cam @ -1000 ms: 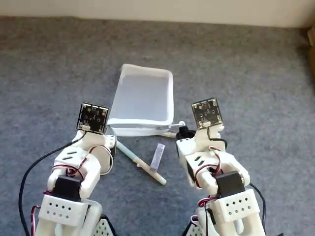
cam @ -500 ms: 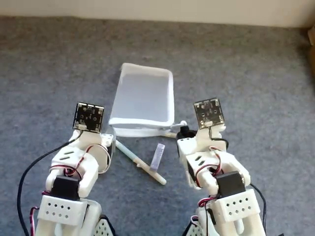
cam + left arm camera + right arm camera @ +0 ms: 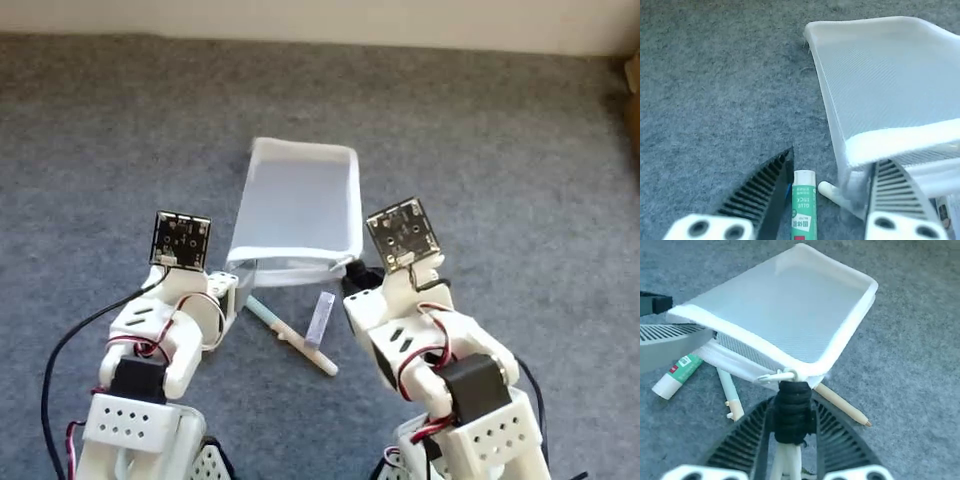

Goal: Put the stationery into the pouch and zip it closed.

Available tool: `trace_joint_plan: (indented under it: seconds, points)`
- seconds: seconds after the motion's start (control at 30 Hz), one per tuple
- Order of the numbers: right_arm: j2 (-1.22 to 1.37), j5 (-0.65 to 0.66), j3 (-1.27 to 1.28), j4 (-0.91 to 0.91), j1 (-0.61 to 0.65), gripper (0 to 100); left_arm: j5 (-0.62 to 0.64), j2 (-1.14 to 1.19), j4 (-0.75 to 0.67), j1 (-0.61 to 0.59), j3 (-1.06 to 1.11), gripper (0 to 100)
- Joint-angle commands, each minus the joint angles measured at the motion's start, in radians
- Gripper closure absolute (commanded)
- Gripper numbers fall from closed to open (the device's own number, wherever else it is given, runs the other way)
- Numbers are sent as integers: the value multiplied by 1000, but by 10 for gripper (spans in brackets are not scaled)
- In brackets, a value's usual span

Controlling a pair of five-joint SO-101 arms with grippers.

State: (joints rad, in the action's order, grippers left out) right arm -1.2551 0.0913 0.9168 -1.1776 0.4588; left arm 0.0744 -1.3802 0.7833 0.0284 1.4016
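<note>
The right gripper (image 3: 791,412), clenched on the zip pull (image 3: 791,390), has swung left and nudged the pouch (image 3: 298,205) slightly right (mouth gaping, nothing packed yet). The left gripper (image 3: 834,161) stands released over the glue stick (image 3: 804,205) at the pouch's near-left corner. Open carpet (image 3: 480,150) lies far and right, and the pen (image 3: 290,335) crowds the near side.

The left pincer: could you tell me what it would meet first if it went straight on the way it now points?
Most likely the glue stick lying between its open jaws, then the raised mouth of the pouch close beside it; depth is unclear.
</note>
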Motion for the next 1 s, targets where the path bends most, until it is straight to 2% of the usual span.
trace_joint_plan:
  seconds: [0.0, 0.13, 0.23, 0.4, 0.47, 0.57, 0.67, 0.87, 0.97]
  points:
    - [-27, 17, -93, -48, 39, 993, -5, -1, -57, -22, 10, 758]
    - [-27, 18, -160, -139, 71, 993, -8, -1, -72, -22, 13, 807]
    - [-27, 69, -185, -182, 105, 993, -9, -2, -87, -22, 19, 836]
    - [-21, 86, -177, -134, 110, 990, -9, -10, -86, -22, 19, 918]
    - [-24, 86, -154, -128, 102, 959, -9, -10, -86, -22, 15, 956]
    - [-24, 81, -131, -119, 47, 847, -11, -12, -86, -30, 13, 991]
    - [-24, 80, -87, -58, -38, 759, -11, -12, -86, -31, 13, 994]
    - [-19, 77, 71, 160, -134, 758, -11, -12, -81, -31, -8, 994]
    - [-19, 54, 147, 269, -160, 758, -11, -12, -21, -31, -38, 994]
